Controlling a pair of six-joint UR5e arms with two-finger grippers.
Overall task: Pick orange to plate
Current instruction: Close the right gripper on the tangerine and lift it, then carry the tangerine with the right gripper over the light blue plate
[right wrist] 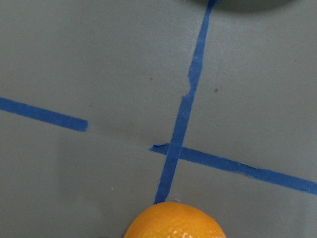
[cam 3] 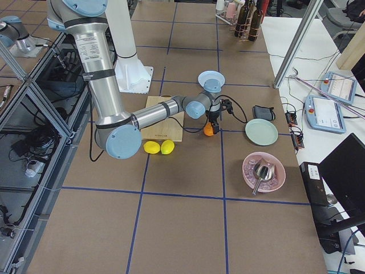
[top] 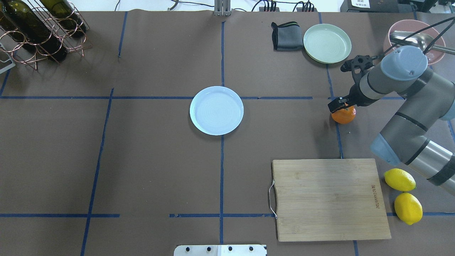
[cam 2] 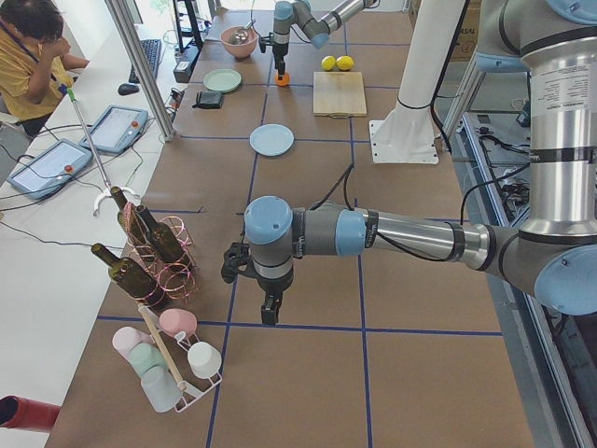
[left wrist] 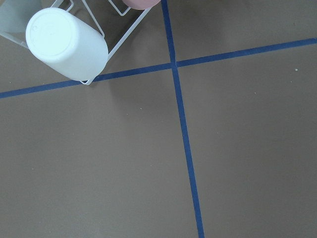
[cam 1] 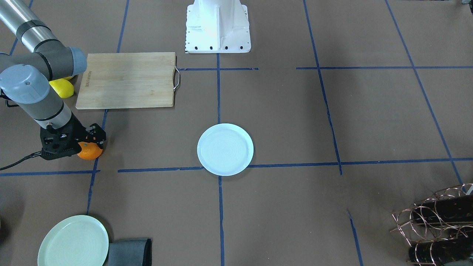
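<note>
Brown table [top: 142, 160] bears round glossy orange [top: 343, 115], seemingly green-stemmed.

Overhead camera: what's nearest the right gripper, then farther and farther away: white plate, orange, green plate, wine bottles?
1. orange, right at the right gripper.
2. green plate, toward the far edge on the same side.
3. white plate, in the table's middle.
4. wine bottles, in the far left corner.

Orange [right wrist: 173, 223] glossy, dimpled; plate [cam 1: 225, 149] smooth; board [top: 330, 199] wooden
</note>
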